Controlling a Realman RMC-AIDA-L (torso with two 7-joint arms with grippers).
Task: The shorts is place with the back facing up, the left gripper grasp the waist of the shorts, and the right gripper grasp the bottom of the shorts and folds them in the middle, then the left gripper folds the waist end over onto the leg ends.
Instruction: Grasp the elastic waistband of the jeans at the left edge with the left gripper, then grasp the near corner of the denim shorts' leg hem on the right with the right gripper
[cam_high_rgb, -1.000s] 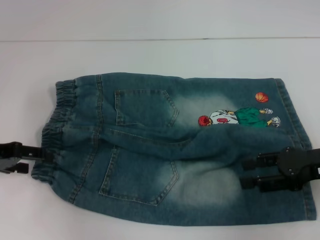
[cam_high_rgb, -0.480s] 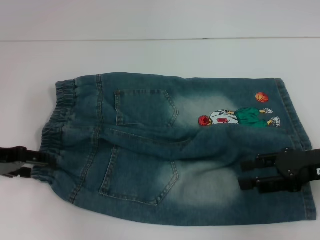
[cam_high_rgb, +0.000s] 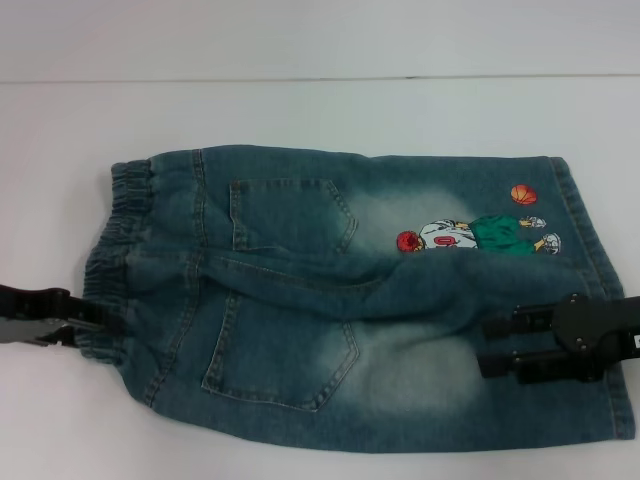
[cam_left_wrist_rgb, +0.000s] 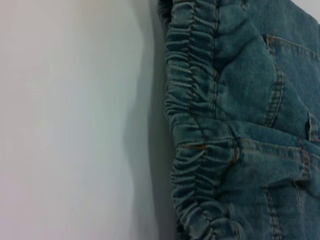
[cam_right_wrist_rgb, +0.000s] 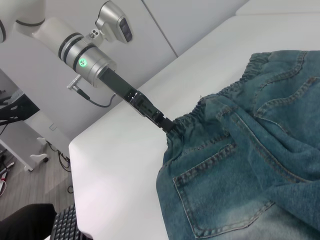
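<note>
Shorts (cam_high_rgb: 350, 300) back-up on table (cam_high_rgb: 320, 110), left end effector (cam_high_rgb: 95, 325) at waistband.

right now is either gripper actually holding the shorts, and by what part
The left gripper meets the shorts at the elastic waist and seems clamped on it. The right gripper lies over the leg end, grip unclear.

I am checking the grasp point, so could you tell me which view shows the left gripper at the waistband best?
The right wrist view: it shows the left gripper reaching the elastic waistband from the side. The head view shows it at the frame edge. The left wrist view shows only waistband, no fingers.
</note>
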